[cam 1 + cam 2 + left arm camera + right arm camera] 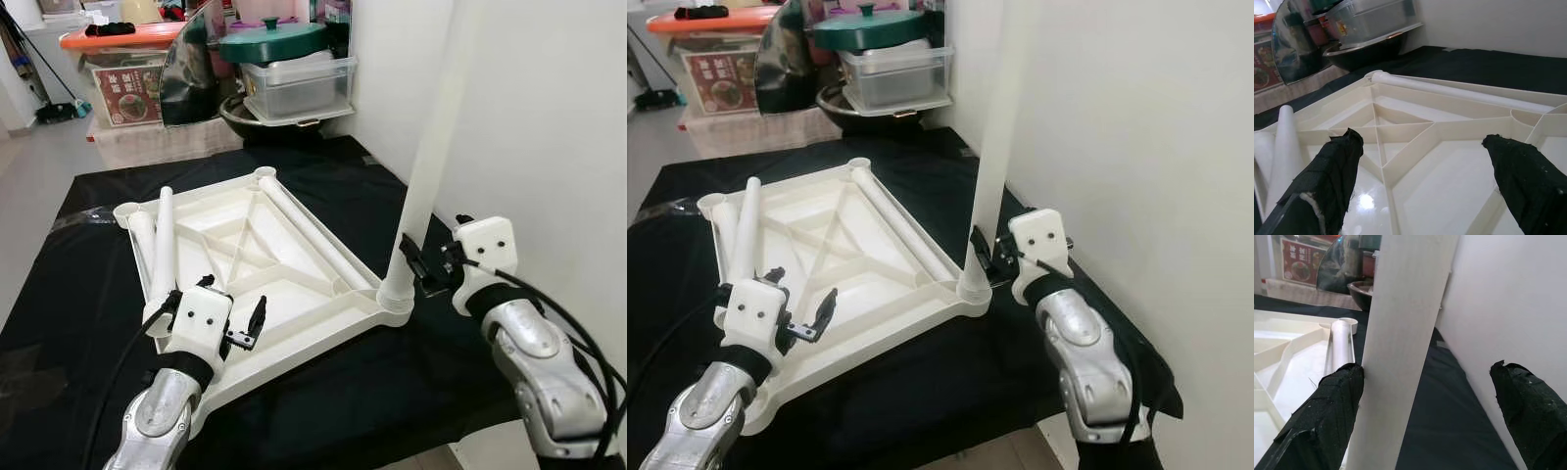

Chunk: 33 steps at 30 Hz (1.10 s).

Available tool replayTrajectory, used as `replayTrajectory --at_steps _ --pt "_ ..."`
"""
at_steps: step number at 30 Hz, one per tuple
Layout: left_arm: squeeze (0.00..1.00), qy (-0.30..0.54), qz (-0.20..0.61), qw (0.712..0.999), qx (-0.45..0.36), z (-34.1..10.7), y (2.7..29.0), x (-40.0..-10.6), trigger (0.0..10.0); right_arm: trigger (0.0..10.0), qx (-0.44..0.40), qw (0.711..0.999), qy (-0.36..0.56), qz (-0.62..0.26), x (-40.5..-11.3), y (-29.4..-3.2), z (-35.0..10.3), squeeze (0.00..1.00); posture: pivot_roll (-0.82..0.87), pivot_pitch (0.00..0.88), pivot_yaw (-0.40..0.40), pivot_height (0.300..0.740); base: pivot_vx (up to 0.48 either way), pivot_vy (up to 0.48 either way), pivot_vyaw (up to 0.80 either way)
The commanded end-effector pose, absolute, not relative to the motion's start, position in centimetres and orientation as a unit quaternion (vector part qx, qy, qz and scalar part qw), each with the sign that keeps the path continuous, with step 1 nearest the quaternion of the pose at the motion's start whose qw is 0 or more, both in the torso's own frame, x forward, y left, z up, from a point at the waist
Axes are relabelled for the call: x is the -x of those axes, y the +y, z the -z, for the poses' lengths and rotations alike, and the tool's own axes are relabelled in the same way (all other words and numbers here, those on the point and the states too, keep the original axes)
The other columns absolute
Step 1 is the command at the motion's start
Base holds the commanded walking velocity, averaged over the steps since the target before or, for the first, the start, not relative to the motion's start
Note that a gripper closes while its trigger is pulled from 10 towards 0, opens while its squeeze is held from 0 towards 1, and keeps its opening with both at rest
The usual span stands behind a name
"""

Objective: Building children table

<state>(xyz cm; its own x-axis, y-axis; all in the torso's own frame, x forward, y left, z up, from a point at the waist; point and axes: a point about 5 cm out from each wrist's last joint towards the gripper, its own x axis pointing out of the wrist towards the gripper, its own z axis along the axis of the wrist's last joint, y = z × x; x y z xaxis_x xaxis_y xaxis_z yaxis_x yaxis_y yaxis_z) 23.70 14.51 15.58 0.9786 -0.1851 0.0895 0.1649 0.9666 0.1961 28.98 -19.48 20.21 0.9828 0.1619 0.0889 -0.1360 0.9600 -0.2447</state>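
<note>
A white plastic table top lies upside down on a black cloth. One white leg stands upright in its near right corner socket. My right gripper is open around the base of this leg, and one finger rests against it. A second leg lies along the right rim. Two more legs lie at the left side. My left gripper hovers open over the near left part of the ribbed underside, holding nothing.
A white wall stands close on the right, just behind the right arm. At the back are a clear box with a green lid, a dark pan and an orange-lidded box. The black cloth ends near my body.
</note>
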Motion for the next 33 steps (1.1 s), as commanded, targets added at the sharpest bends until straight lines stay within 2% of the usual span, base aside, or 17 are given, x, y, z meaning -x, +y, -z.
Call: replayTrajectory --at_steps 1,11,23,33 --pt "0.00 -0.049 0.084 0.990 -0.100 -15.3 14.6 -23.7 10.0 10.0 0.109 0.991 -0.049 -0.067 -29.1 -20.2 -20.2 0.00 0.04 0.000 -0.015 0.740 0.000 0.000 0.00" --pt "0.00 -0.049 0.092 0.989 -0.101 -15.3 14.4 -24.0 10.0 10.0 0.079 0.991 -0.029 -0.101 -29.8 -20.0 -19.1 0.00 0.03 0.000 -0.006 0.740 0.000 0.000 0.00" --pt "0.00 -0.051 0.089 0.990 -0.097 -15.2 14.2 -24.2 10.0 10.0 0.095 0.983 -0.013 -0.158 -32.8 -20.5 -18.6 0.00 0.06 0.000 -0.033 0.740 0.000 0.000 0.00" --pt "0.00 -0.051 0.089 0.990 -0.096 -15.1 14.1 -24.3 10.0 10.0 0.104 0.981 -0.016 -0.163 -34.6 -20.9 -19.2 0.00 0.07 0.000 -0.033 0.740 0.000 0.000 0.00"
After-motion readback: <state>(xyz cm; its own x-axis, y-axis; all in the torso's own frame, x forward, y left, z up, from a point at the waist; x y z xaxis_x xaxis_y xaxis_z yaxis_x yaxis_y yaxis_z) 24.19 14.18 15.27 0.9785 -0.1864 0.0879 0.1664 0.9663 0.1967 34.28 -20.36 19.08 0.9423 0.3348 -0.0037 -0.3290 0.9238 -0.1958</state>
